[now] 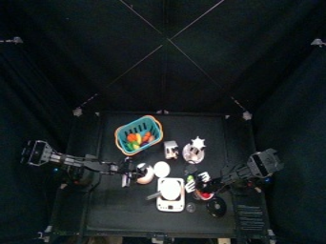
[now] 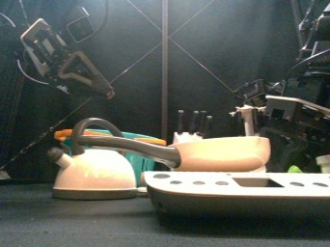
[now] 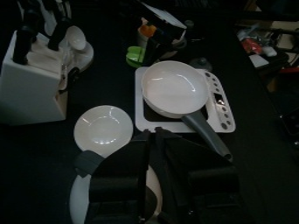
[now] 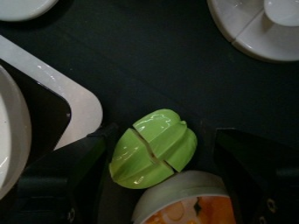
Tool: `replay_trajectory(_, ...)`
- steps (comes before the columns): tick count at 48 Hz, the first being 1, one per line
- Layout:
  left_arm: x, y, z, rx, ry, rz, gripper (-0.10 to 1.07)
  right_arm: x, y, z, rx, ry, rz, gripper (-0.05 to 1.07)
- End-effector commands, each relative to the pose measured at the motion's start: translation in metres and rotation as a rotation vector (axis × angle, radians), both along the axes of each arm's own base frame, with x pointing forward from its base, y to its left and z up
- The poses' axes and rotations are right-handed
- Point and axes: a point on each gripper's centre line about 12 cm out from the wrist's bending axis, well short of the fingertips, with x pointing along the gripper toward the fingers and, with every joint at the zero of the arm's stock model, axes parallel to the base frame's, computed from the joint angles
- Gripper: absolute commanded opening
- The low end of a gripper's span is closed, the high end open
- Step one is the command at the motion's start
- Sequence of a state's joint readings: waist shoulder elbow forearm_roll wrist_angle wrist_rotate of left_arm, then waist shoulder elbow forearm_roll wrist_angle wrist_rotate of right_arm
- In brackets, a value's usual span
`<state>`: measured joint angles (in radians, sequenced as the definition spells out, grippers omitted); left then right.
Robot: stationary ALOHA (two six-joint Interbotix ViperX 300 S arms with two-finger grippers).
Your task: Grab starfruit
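Nearest the front camera, a white hotplate carries a cream frying pan; a cream kettle with a grey handle stands beside it, and a knife block rises behind. Seen from the right wrist, the green starfruit lies on the black table, between the two wide-apart jaws of the right gripper and touching neither. A white-rimmed bowl with orange contents lies just beside the fruit. From above, a teal basket sits farther back. Left gripper hovers near the kettle lid and pan handle; whether its jaws are apart cannot be told.
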<state>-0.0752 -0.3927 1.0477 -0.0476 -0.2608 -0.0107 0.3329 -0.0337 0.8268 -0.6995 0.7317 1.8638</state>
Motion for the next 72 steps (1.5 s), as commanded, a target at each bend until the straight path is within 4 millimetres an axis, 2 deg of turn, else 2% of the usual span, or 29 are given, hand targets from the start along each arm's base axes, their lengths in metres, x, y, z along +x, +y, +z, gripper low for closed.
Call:
replay_trajectory(1,0.003,0.000,0.006,-0.003,-0.021,0.001,0.59,0.002,0.000,0.004,0.006,-0.015,-0.004,1.04)
replay_trajectory(15,0.003,0.000,0.006,-0.001,-0.021,0.002,0.59,0.002,-0.001,0.003,0.004,-0.013,-0.003,0.99)
replay_trajectory(34,0.003,0.000,0.006,-0.003,-0.021,0.003,0.59,0.007,-0.005,0.007,-0.017,-0.024,-0.004,0.66)
replay_trajectory(39,0.003,0.000,0.006,-0.003,-0.021,0.001,0.59,0.011,-0.006,0.011,-0.032,-0.039,0.007,0.62)
replay_trajectory(57,0.003,0.000,0.006,-0.003,-0.021,0.003,0.59,0.029,-0.007,0.041,-0.094,-0.121,0.034,0.61)
replay_trajectory(72,0.003,0.000,0.006,-0.003,-0.021,0.001,0.59,0.031,-0.007,0.061,-0.116,-0.166,0.034,0.61)
